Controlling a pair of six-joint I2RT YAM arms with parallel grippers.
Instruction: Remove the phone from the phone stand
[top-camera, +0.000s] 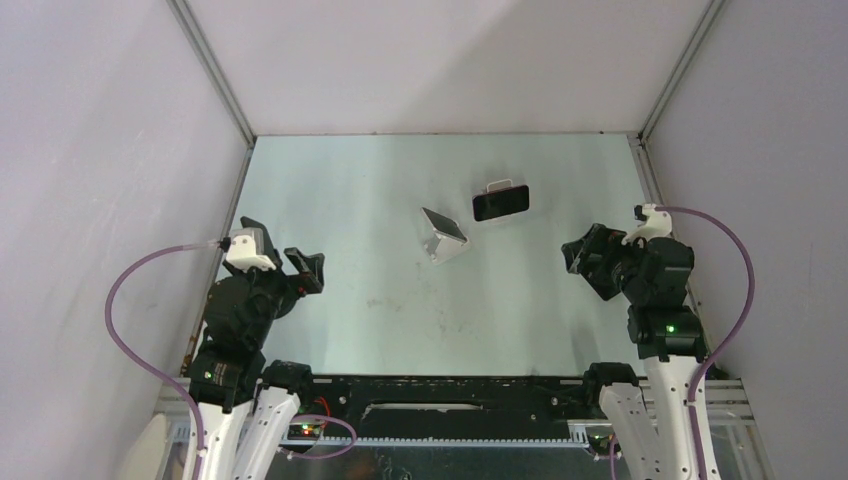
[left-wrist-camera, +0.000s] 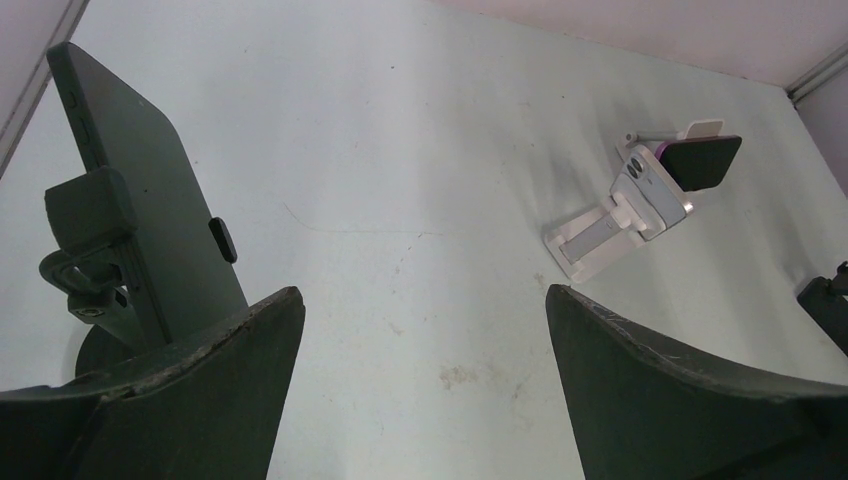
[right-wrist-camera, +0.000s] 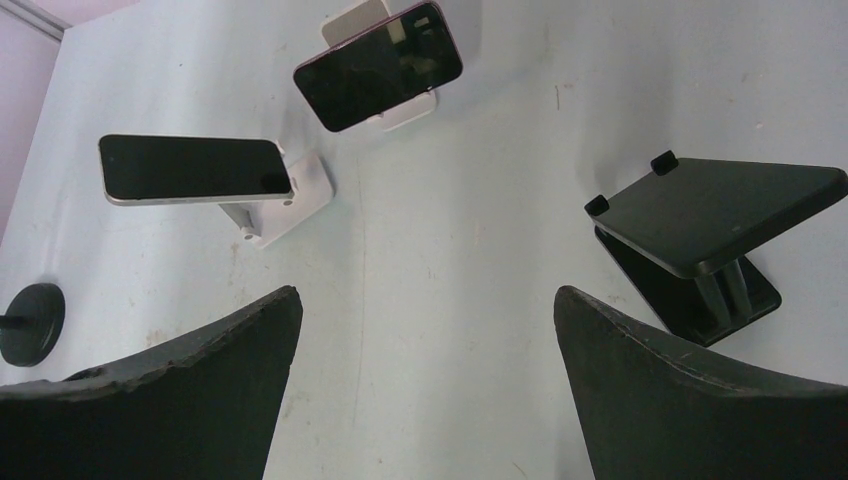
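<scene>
Two phones rest on small white stands mid-table. A silver phone, pale blue at the back, lies landscape on a white phone stand. Behind it a dark purple-edged phone leans on another white stand. A third dark green phone is clamped upright in a black stand close to my left gripper's left finger. My left gripper and right gripper are both open and hold nothing, each well short of the phones on the white stands.
An empty black stand with a tilted plate stands to the right of my right gripper. A round black base shows at the far left of the right wrist view. White walls close in the pale green table.
</scene>
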